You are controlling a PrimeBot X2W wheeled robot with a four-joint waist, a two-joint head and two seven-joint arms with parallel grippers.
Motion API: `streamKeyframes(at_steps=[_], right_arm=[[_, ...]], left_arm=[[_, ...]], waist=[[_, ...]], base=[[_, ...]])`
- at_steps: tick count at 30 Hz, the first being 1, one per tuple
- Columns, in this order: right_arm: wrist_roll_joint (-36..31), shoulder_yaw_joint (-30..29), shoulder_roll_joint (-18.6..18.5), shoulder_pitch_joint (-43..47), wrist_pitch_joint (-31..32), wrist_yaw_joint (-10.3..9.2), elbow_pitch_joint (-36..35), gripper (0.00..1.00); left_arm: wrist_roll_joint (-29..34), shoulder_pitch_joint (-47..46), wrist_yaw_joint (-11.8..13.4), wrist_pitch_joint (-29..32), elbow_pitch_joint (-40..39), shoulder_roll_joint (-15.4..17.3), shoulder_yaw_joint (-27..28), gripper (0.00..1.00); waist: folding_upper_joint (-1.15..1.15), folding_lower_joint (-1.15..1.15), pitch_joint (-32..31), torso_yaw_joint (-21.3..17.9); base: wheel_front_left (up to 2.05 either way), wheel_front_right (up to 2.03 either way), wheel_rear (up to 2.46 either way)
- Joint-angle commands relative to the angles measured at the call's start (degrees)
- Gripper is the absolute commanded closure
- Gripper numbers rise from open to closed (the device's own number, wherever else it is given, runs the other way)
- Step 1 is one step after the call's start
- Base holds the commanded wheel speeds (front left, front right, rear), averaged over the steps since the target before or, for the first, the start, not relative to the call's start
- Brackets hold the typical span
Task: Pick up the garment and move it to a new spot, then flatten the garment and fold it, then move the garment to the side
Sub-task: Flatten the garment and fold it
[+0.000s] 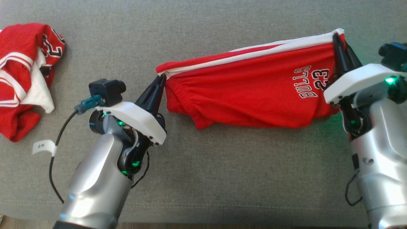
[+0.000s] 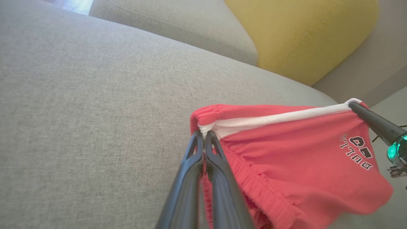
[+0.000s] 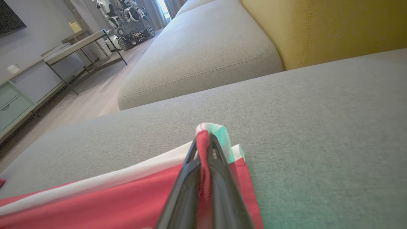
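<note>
The garment [image 1: 251,89] is a pair of red shorts with a white side stripe and "BULLS 23" print, stretched between both grippers above the grey sofa seat [image 1: 203,165]. My left gripper [image 1: 161,79] is shut on its elastic waistband corner, seen close up as the garment [image 2: 286,149] pinched by the left gripper [image 2: 203,133]. My right gripper [image 1: 336,37] is shut on the hem corner at the white stripe; the right wrist view shows the red and white fabric [image 3: 111,197] clamped in the right gripper [image 3: 203,140]. The lower part of the shorts hangs loose and folded under.
A second red and white jersey [image 1: 25,73] lies crumpled at the seat's left end. A yellow cushion [image 3: 324,28] stands at the sofa's back. A side table [image 3: 82,44] and a cabinet [image 3: 19,95] stand on the wood floor beyond the sofa.
</note>
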Motion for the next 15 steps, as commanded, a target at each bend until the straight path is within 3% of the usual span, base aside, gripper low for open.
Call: streamKeyframes(at_steps=[1,2,3,4,5,10,15], right_arm=[[0.6,1.4,-0.9,-1.7,-1.2,-0.05,-0.8,1.00],[0.8,2.0,-1.0,-2.4,-1.9,-0.05,0.8,1.00],[0.9,2.5,-1.2,-3.1,-2.8,-0.05,2.1,0.85],[1.2,3.0,-1.3,-3.6,-3.8,-0.05,3.2,0.50],[1.6,3.5,-1.3,-4.0,-4.7,-0.05,4.1,0.00],[2.0,5.9,-1.9,-3.7,-9.8,-0.05,6.3,0.00],[0.2,7.5,-2.2,0.1,-15.5,-0.05,3.2,0.00]], left_arm=[[-0.2,-2.2,-0.3,-0.8,-0.8,0.8,2.0,1.00],[-0.3,-2.7,-0.7,-1.1,0.3,0.6,1.8,1.00],[-0.4,-3.1,-1.0,-1.4,1.2,0.4,1.6,0.79],[-0.5,-3.4,-1.3,-1.6,2.0,0.3,1.3,0.50],[-0.5,-3.7,-1.6,-2.1,2.6,0.2,1.1,0.00],[0.7,-3.1,-1.7,-6.3,3.8,0.2,0.7,0.00],[4.9,0.0,1.7,-11.7,0.8,1.3,1.5,0.00]], waist=[[0.00,0.00,0.3,0.1],[0.00,0.00,0.4,0.0],[0.00,0.00,0.5,-0.1],[0.00,0.00,0.6,-0.1],[0.00,0.00,0.7,-0.3],[0.00,0.00,0.0,-1.0],[0.00,0.00,-1.9,-2.0]], base=[[0.00,0.00,0.00],[0.00,0.00,0.00],[0.00,0.00,0.00],[0.00,0.00,0.00],[0.00,0.00,0.00],[0.00,0.00,0.00],[0.00,0.00,0.00]])
